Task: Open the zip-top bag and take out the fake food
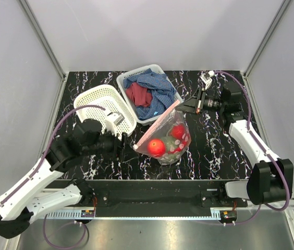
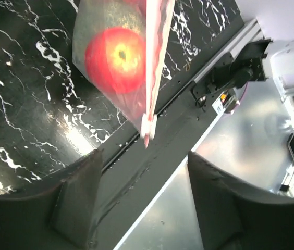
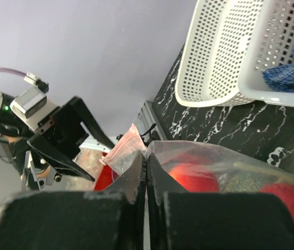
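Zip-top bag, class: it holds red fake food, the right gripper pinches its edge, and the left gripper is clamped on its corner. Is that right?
No. The left gripper is open, not clamped: the left wrist view shows its jaws apart, with the corner of the zip-top bag untouched beyond them. The right gripper does pinch the edge, and red fake food is inside.

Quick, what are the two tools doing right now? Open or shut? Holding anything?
The left tool: open, holding nothing.
The right tool: closed, pinching the edge of the zip-top bag.
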You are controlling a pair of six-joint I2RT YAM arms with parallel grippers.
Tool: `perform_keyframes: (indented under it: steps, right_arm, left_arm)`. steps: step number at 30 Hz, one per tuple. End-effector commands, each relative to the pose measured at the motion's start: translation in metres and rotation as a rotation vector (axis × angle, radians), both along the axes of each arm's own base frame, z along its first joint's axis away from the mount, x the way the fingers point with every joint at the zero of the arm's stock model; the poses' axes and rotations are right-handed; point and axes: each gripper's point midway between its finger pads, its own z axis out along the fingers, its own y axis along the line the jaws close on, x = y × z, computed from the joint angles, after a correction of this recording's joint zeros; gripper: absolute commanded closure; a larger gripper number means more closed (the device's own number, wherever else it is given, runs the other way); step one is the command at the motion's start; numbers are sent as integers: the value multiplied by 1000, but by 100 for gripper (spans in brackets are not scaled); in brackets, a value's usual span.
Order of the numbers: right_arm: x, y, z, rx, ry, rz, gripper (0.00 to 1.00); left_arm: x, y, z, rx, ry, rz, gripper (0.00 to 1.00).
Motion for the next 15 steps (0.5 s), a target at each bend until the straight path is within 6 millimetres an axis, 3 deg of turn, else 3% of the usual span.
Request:
perform_keyframes:
  steps: [1, 4, 8, 10, 15]
  right_arm:
    - [-13, 2, 24, 53, -124, 118, 100]
    - [-23, 3, 29, 72, -131, 185, 100]
    - [-28, 9, 30, 79, -122, 224, 100]
    - [-28, 9, 31, 81, -119, 225, 100]
    - [-30, 9, 33, 82, -121, 230, 100]
  left_arm:
    - [31, -8, 59, -11, -131, 51, 20]
    - [61, -22, 85, -13, -165, 75, 21]
    - [87, -43, 101, -41, -154, 35, 26]
    - [96, -54, 93, -26, -124, 4, 32]
    - [102, -71, 79, -23, -72, -48, 36]
